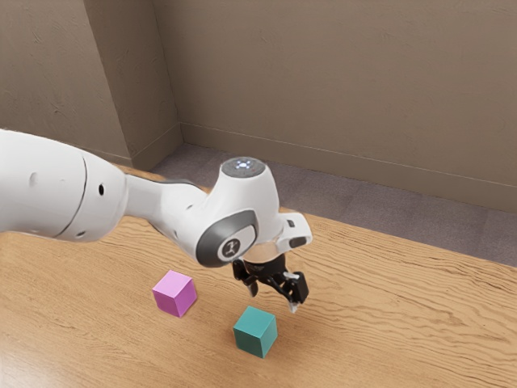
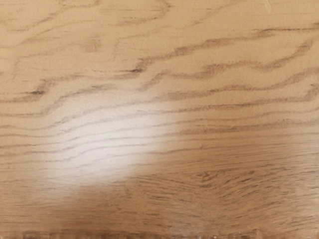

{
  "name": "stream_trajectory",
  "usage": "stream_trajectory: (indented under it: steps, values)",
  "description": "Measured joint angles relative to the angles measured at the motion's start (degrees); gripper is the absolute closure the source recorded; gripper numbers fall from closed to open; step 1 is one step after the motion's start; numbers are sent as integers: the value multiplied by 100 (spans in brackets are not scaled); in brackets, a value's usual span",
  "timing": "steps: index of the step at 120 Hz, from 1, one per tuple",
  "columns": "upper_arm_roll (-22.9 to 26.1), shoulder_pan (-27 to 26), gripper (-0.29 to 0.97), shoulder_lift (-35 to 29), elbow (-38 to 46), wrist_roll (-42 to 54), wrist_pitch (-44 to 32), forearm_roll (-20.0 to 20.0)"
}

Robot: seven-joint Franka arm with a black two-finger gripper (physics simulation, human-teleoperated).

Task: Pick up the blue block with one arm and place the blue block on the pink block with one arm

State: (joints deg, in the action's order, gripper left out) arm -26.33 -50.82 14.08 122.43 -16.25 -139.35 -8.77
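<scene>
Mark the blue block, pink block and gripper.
blue block (image 1: 255,331), exterior view, middle of the cube.
pink block (image 1: 174,293), exterior view, middle of the cube.
gripper (image 1: 273,297), exterior view, midway between its open fingertips.

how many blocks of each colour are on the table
pink block: 1
blue-green block: 1
total: 2

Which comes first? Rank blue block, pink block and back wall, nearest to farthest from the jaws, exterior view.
1. Blue block, close by on the table.
2. Pink block, toward the exterior view's left.
3. Back wall, far behind the table.
</scene>
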Motion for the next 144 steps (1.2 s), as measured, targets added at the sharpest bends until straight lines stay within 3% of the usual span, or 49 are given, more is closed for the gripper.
stream_trajectory:
  steps: [57,144]
  values:
    - [-438,-265,1,-317,690,-807,-150,-1]
    - [-165,-277,2,-480,905,-854,-487,199]
